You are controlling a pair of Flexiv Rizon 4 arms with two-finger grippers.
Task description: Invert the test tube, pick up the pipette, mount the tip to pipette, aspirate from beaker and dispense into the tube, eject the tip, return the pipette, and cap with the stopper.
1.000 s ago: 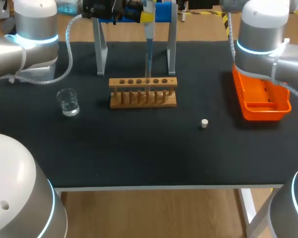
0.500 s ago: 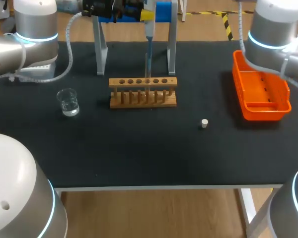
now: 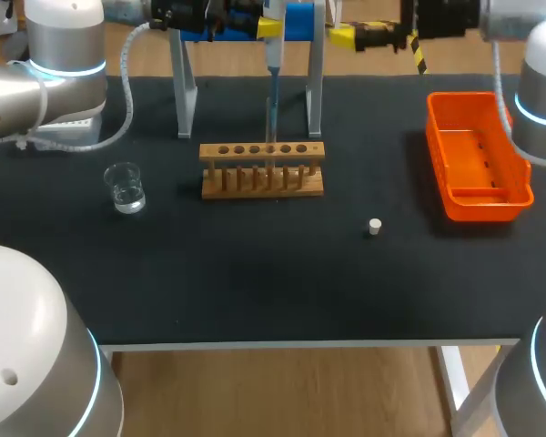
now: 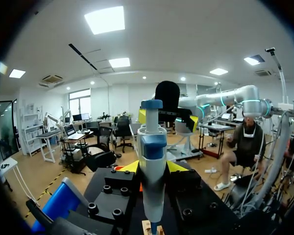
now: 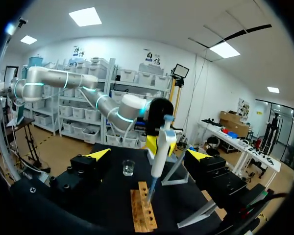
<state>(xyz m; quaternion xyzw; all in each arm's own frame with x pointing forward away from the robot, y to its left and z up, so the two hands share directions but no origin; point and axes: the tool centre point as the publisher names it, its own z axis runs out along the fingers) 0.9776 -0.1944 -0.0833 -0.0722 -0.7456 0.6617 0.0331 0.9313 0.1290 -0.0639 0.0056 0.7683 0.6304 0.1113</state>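
My left gripper [image 3: 266,25] is shut on the blue and white pipette [image 3: 273,55] at the back of the table and holds it upright. The pipette's tip [image 3: 272,123] points down at a hole of the wooden tube rack [image 3: 262,169]. In the left wrist view the pipette [image 4: 152,181] stands between the yellow fingertips [image 4: 129,167]. My right gripper [image 3: 350,37] is open, level with the pipette's head and just to its right, with nothing in it. In the right wrist view my right gripper [image 5: 148,154] faces the pipette [image 5: 159,159]. I cannot make out the tube.
A glass beaker [image 3: 125,188] with clear liquid stands left of the rack. A small white stopper [image 3: 374,227] lies in front of the rack to the right. An orange tray [image 3: 478,196] sits at the right. Metal stand legs [image 3: 181,91] rise behind the rack.
My right arm has shifted to the right, and its open gripper now shows beside the pipette. The left arm and pipette have kept still.
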